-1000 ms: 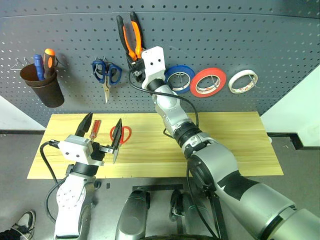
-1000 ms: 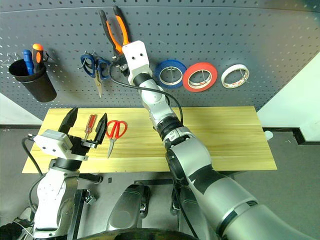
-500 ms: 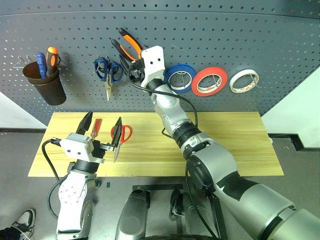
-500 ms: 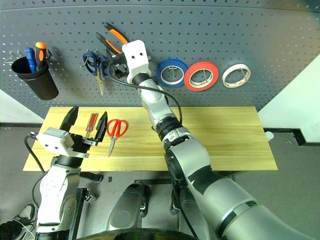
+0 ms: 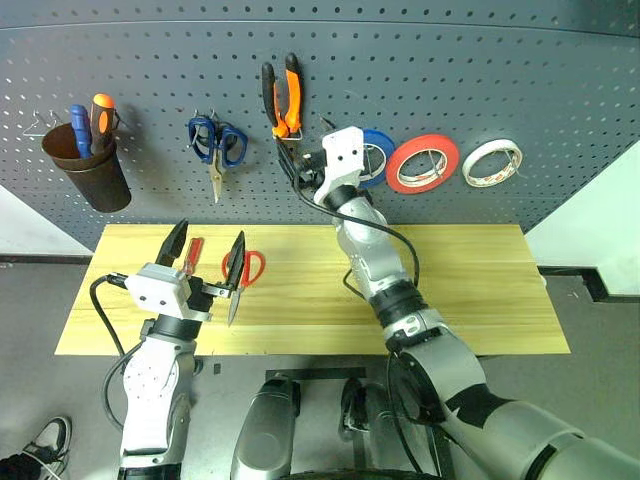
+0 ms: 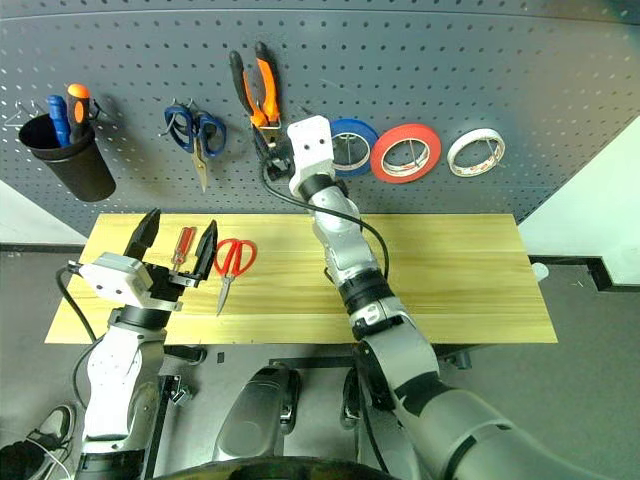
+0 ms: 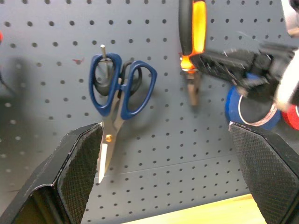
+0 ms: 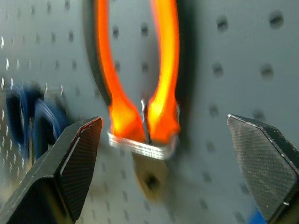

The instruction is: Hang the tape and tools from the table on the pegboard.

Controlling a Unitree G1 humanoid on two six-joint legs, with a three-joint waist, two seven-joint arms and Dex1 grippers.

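Left eye view gives us the pegboard (image 5: pixel 520 110) first: a broad dark grey panel dotted with a regular grid of small holes, filling the wall behind everything. Below it lies the table (image 5: pixel 470 290), a long rectangle of light yellowish wood with visible grain.

On the board we see the pliers (image 5: pixel 281 97) hanging nose down, their orange-and-black handles pointing up and slightly apart. In the right wrist view the same handles glow orange against the grey, meeting at a metal hook. The tape (image 5: pixel 422 163) hangs on the board to the right of them, a thin flat red-orange ring with a wide hole, between a blue roll (image 5: pixel 377 152) and a white roll (image 5: pixel 492 162). Blue-handled scissors (image 5: pixel 216 147) hang to the left of the pliers, and further left a dark cup (image 5: pixel 90 172) holds a blue and an orange screwdriver.

We find our right gripper (image 8: pixel 163 154) just below the pliers, fingers spread wide on either side of the tool and not gripping it. Our left gripper (image 5: pixel 204 262) hovers over the left part of the table, its fingers also spread with nothing between them.

On the wood lie the red-handled scissors (image 5: pixel 245 276), blades toward the near edge, and beside them, to the left, the slim red-handled screwdriver (image 5: pixel 191 256).
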